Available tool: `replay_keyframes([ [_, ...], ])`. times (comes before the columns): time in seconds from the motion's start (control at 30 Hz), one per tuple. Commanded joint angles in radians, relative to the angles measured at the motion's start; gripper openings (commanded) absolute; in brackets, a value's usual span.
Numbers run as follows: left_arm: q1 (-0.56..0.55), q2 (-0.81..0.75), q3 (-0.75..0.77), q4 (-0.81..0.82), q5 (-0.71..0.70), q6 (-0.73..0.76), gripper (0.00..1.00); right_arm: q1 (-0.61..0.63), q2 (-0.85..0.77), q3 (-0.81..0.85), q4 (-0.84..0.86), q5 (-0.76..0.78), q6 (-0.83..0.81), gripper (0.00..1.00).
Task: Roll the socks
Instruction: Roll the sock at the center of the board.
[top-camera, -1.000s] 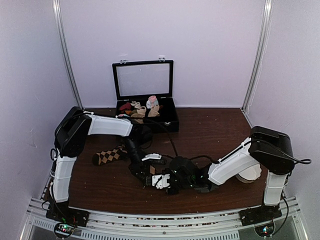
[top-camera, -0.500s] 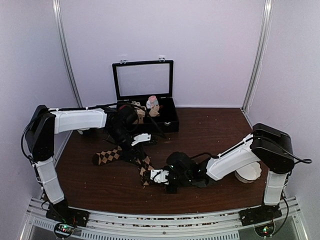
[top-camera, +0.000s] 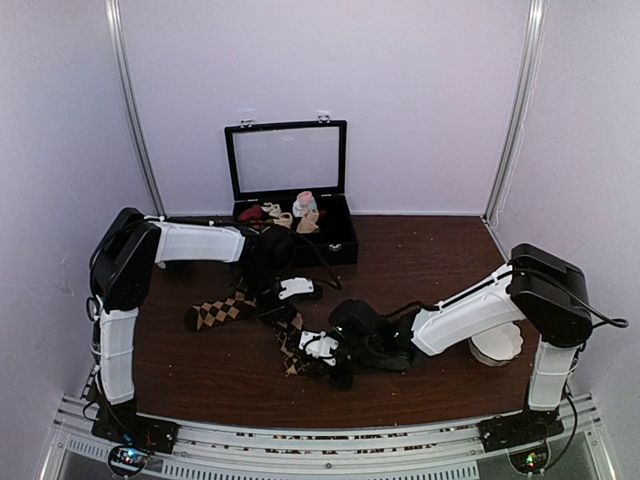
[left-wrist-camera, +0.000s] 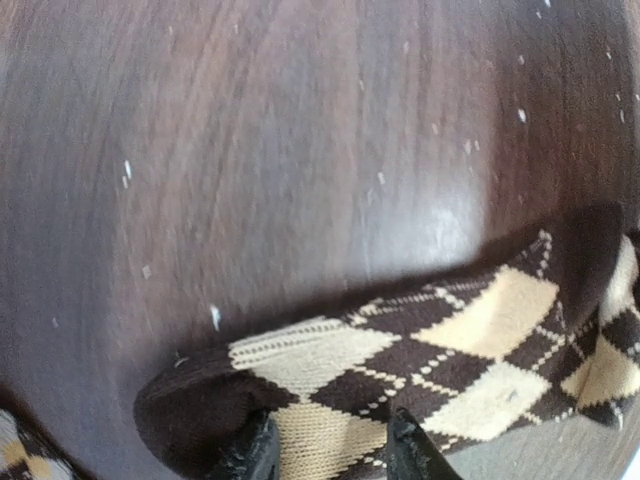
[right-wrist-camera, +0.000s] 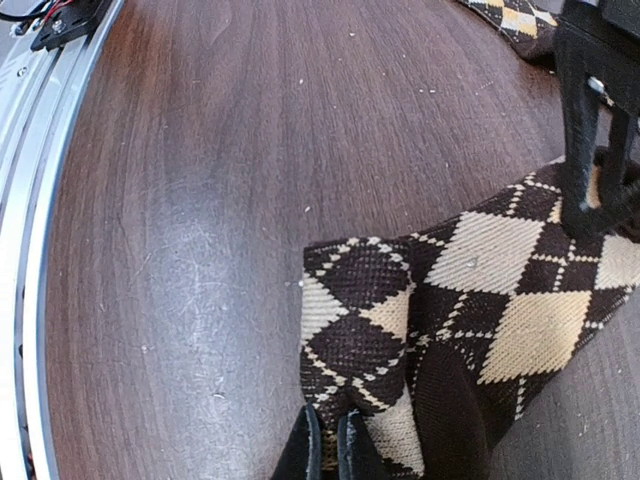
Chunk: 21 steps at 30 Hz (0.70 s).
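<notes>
While the socks (top-camera: 215, 312) are lying mid-frame on the surface (top-camera: 430, 260) | left pincer (left-wrist-camera: 330, 450) is open over them, lower centre | right pincer (right-wrist-camera: 325, 445) is pinching their edge

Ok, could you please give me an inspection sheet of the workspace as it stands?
Surface: dark wooden table, scuffed, with pale specks.
Job's things: argyle socks stretched out flat, not rolled.
Clutter: open black case holding small sock rolls; white object beside the right arm.
End effectors: left end effector is open, right end effector pinches sock fabric.
Cables: black cable loops over the table near the socks.
Surroundings: plain pale walls; metal rail along the near edge.
</notes>
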Motion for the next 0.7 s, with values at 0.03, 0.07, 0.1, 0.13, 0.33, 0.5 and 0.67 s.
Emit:
replay_keyframes([
  [0.03, -0.040, 0.078, 0.088, 0.014, -0.013, -0.017, 0.39, 0.007, 0.041, -0.001, -0.245, -0.038, 0.096, 0.00],
  [0.07, -0.044, 0.077, 0.100, 0.014, 0.010, -0.016, 0.39, 0.008, 0.047, 0.011, -0.259, -0.044, 0.109, 0.00],
  [0.1, -0.045, 0.075, 0.111, 0.014, 0.031, -0.014, 0.39, 0.008, 0.052, 0.022, -0.268, -0.050, 0.124, 0.00],
  [0.13, -0.045, 0.073, 0.119, 0.014, 0.048, -0.013, 0.39, 0.007, 0.058, 0.030, -0.275, -0.056, 0.138, 0.00],
  [0.33, -0.037, -0.013, 0.112, 0.028, 0.114, 0.014, 0.42, -0.021, 0.119, 0.032, -0.257, -0.140, 0.265, 0.00],
  [0.5, 0.021, -0.156, 0.058, 0.090, 0.211, 0.003, 0.46, -0.082, 0.189, 0.041, -0.237, -0.259, 0.413, 0.00],
  [0.67, 0.093, -0.309, -0.063, 0.192, 0.301, 0.037, 0.47, -0.135, 0.227, 0.054, -0.231, -0.344, 0.532, 0.00],
])
